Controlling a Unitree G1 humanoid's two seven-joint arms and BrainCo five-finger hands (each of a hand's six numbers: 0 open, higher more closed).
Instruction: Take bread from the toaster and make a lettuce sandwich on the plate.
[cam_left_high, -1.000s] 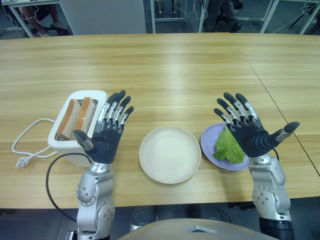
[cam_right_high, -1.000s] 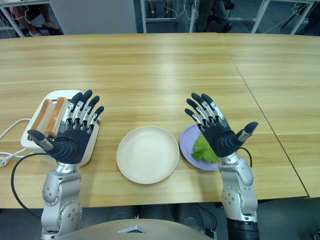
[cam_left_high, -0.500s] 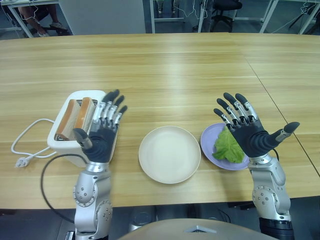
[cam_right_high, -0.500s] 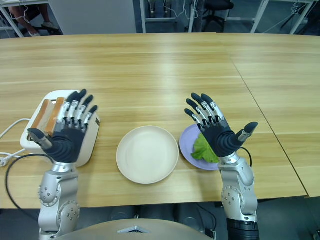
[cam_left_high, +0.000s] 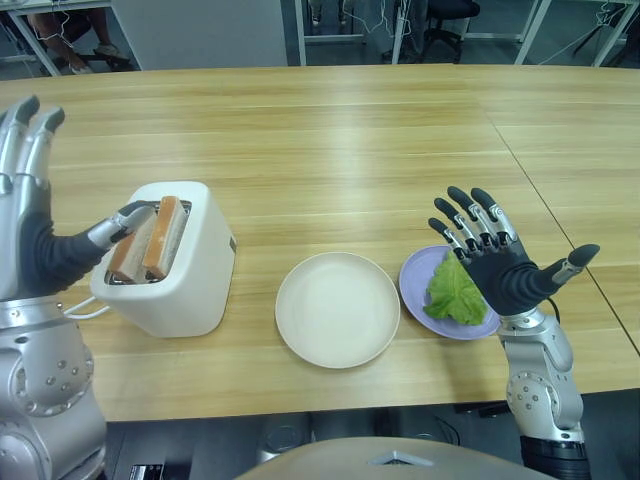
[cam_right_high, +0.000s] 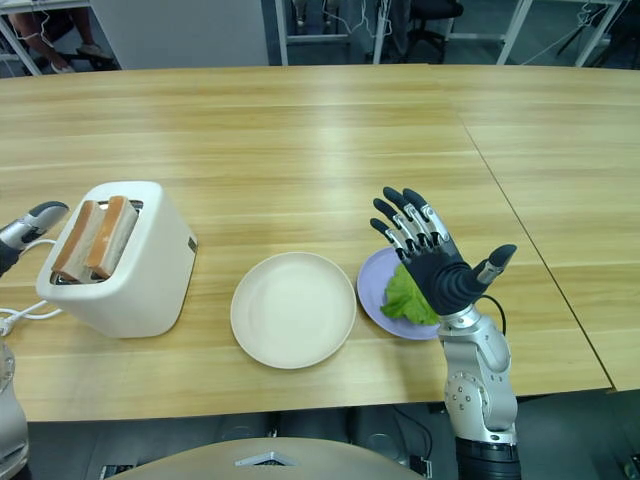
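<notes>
**Toaster (cam_left_high: 190, 285) loaded, plate (cam_left_high: 337, 308) bare on wooden table (cam_left_high: 330, 140)**
The toaster stands at the plate's 9 o'clock. The left hand (cam_left_high: 30, 240), fingers spread wide and empty, is at the toaster's 9 o'clock. The right hand (cam_left_high: 500, 270), splayed and empty, hovers over the purple dish (cam_left_high: 415, 280) of lettuce (cam_left_high: 452, 293) at 3 o'clock. 2 bread slices (cam_left_high: 162, 235) stand in the slots.

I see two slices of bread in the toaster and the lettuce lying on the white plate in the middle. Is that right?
Not quite. The lettuce lies on the purple plate to the right, not on the white plate in the middle, as the right eye view shows. The two slices of bread are in the toaster, as you said.
</notes>
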